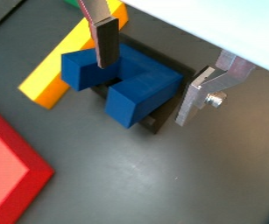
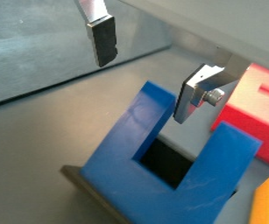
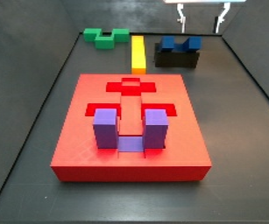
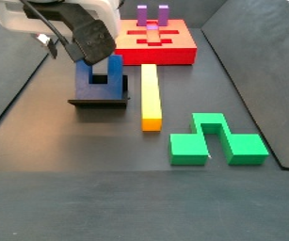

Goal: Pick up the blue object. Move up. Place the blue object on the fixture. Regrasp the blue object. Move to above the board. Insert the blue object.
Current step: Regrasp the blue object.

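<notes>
The blue object is a dark blue U-shaped block resting on the fixture, a small black block, with its prongs pointing up in a side view. My gripper hangs open just above it, holding nothing. One finger is over the block and the other finger is out past the fixture's side. In a side view the gripper stands clear above the block. The board is the large red slab nearer the front. The blue object sits upright on the fixture under the gripper.
A purple U-shaped block sits in a recess of the board. A yellow bar lies beside the fixture, between it and a green block. Dark walls enclose the floor.
</notes>
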Motion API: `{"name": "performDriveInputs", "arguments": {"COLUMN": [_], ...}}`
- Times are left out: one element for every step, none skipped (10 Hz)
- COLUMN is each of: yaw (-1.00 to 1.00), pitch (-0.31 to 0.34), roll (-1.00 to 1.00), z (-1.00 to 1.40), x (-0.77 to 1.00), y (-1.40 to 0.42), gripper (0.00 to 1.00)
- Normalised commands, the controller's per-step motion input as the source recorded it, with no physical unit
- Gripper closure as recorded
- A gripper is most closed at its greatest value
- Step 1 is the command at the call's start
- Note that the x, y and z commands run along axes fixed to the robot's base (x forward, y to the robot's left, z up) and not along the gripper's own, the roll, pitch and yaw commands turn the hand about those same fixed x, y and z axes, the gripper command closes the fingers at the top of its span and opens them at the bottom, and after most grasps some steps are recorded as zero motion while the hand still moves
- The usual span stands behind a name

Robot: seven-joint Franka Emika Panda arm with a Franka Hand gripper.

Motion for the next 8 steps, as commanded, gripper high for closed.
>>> {"name": "performDriveInputs", "arguments": {"yaw": [0.00,0.00,0.00,0.00,0.00,0.00,0.00,0.00], "pitch": [-0.103,-0.097,-0.089,-0.100,-0.174,-0.171,-0.191,-0.200], "roll": [1.00,1.00,1.00,0.91,0.74,0.70,0.66,0.71], "z": [-0.09,-0.11,-0.10,-0.04,-0.07,-0.03,-0.02,-0.05], "x": [0.00,0.00,0.00,0.00,0.00,0.00,0.00,-0.05], "y": [-0.03,-0.02,-0.01,-0.03,-0.02,-0.03,-0.03,-0.05], "gripper": [0.00,0.00,0.00,0.00,0.00,0.00,0.00,0.00]}}
